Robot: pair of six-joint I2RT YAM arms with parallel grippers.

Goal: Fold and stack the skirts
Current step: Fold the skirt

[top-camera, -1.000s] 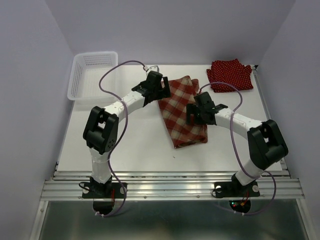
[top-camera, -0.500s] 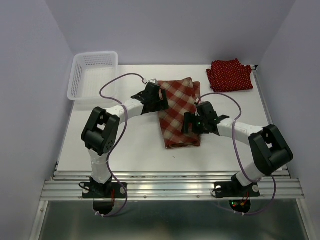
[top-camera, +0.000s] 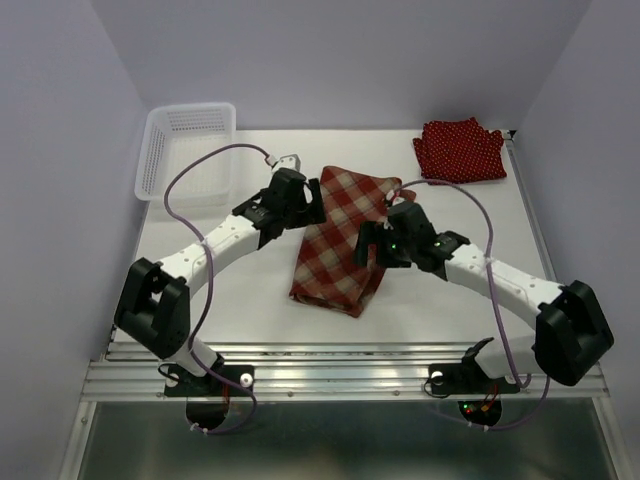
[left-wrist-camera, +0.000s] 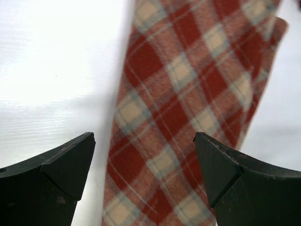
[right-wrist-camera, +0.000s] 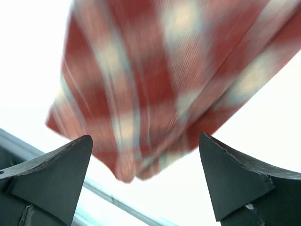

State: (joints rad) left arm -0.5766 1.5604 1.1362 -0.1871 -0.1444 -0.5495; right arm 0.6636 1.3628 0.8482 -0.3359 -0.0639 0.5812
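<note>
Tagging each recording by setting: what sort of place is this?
Probably a lab robot enclosure: bare lilac walls box in a white tabletop, with arms bolted to a ribbed aluminium rail.

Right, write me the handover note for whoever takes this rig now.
Left gripper: jaws open, empty, over the left edge of the plaid skirt.
Right gripper: jaws open, empty, over its right edge.
Done: plaid skirt folded into a long strip, lying slanted mid-table; dotted red pile folded at the far right corner.
Left: fold the plaid skirt smaller and stack it on the dotted red pile.
</note>
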